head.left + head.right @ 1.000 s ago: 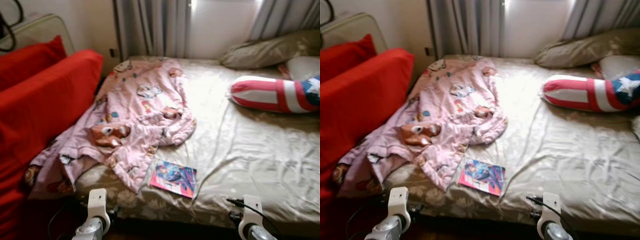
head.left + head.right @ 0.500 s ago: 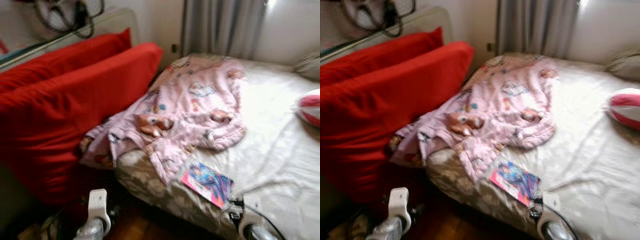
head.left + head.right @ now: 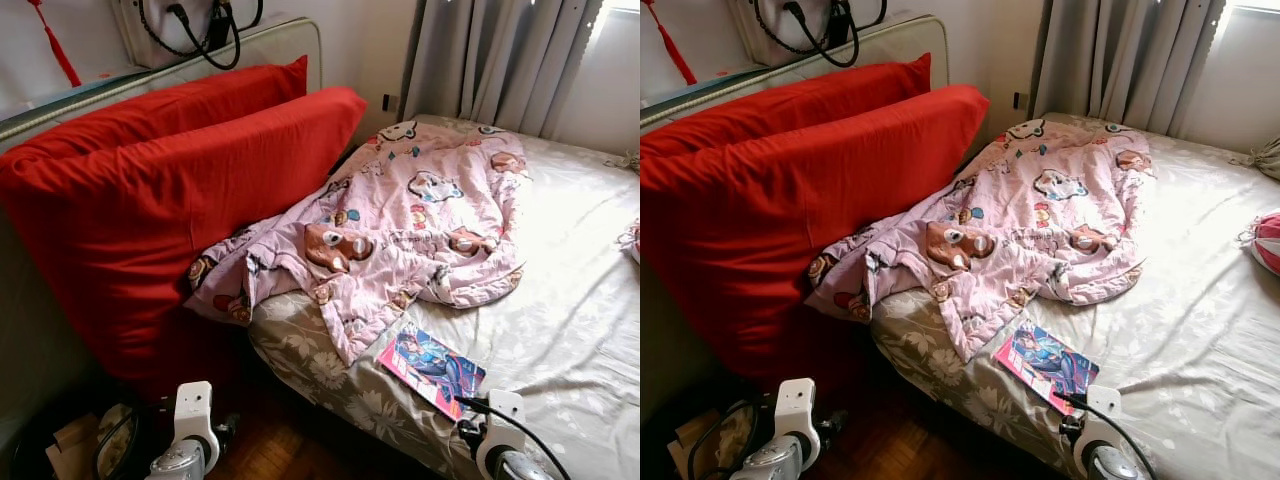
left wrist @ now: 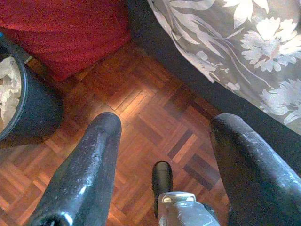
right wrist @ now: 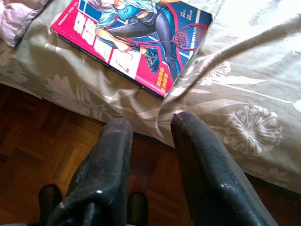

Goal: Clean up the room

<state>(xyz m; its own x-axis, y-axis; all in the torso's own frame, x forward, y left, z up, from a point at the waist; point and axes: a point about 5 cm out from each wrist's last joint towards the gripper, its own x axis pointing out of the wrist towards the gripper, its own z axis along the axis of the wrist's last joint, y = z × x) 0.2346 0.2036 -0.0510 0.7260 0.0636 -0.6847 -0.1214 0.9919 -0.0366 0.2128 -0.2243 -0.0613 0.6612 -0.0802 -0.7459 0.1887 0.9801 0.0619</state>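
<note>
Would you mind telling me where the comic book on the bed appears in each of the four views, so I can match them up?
Left eye view: comic book lies near the bed's front edge, lower right, just below the pink blanket.
Right eye view: comic book, lower centre-right, same spot.
Left wrist view: not in it.
Right wrist view: comic book lies on the sheet beyond the right gripper.
Shared landmark: the floral bedsheet.

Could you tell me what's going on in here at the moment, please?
The robot stands at the corner of an untidy bed, holding nothing. Its right gripper, fingers slightly apart, hangs by the bed's edge just short of a comic book lying there. A pink blanket sprawls across the bed against big red cushions. The left gripper hangs open over the wooden floor.
</note>
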